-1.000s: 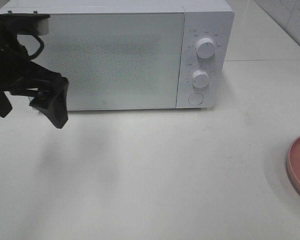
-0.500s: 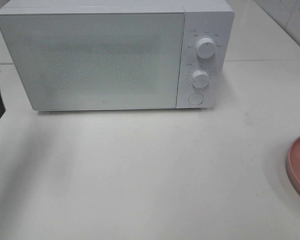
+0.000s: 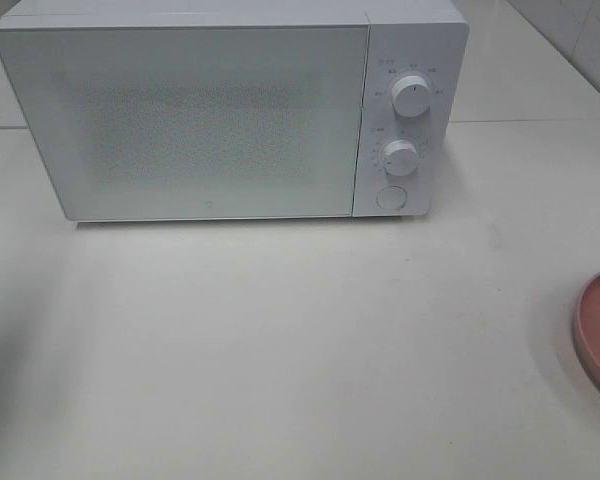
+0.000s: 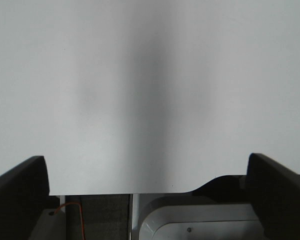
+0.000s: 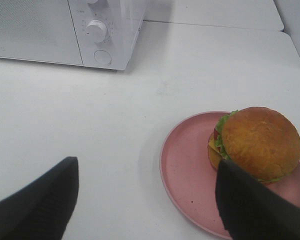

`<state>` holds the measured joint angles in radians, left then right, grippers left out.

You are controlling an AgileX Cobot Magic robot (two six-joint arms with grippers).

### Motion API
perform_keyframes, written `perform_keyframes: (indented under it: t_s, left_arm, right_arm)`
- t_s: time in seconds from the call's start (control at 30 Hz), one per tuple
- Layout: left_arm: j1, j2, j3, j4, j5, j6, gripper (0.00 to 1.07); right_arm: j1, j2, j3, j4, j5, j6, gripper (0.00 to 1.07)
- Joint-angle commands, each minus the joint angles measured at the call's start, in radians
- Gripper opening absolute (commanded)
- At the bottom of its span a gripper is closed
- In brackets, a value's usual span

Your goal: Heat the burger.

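Note:
The burger (image 5: pixel 260 142), with a golden-brown bun, green lettuce and yellow cheese, sits on a pink plate (image 5: pixel 185 165) in the right wrist view. My right gripper (image 5: pixel 147 162) hovers above the table just short of the plate, open, with nothing between its fingers. One black finger (image 5: pixel 255 205) overlaps the plate's near rim beside the burger. In the exterior view only the plate's edge (image 3: pixel 595 330) shows at the far right; the burger and both grippers are out of that view. My left gripper (image 4: pixel 146 159) is wide open over bare white table.
A white microwave (image 3: pixel 180 120) stands at the back of the table with its door shut, two knobs (image 3: pixel 411 95) and a round button (image 3: pixel 390 198) on its right panel. The table's near edge and part of the robot base (image 4: pixel 190 220) show in the left wrist view.
The left arm, which stood in front of the microwave's left side, has withdrawn leftward and out of the exterior view. Microwave and plate have not moved.

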<state>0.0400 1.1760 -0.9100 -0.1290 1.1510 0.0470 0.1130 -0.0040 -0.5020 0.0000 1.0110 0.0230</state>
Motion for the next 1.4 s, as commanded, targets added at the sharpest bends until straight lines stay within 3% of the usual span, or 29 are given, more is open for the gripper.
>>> perform_keyframes:
  t_s: [0.03, 0.53, 0.6, 1.4]
  left_arm:
    - [0.004, -0.133, 0.088, 0.002, -0.031, -0.010, 1.01]
    - [0.004, -0.588, 0.354, 0.036, -0.105, -0.008, 1.01]
    - [0.004, -0.695, 0.385, 0.048, -0.082, -0.047, 1.01]
    - [0.004, -1.168, 0.391, 0.086, -0.080, -0.047, 1.01]
  right_arm:
    - [-0.007, -0.027, 0.003, 0.000, -0.016, -0.011, 0.75]
    - [-0.007, -0.027, 0.003, 0.000, -0.016, -0.011, 0.75]
    - [-0.007, -0.027, 0.003, 0.000, -0.016, -0.011, 0.75]
    - [-0.007, -0.027, 0.003, 0.000, -0.016, -0.011, 0.75]
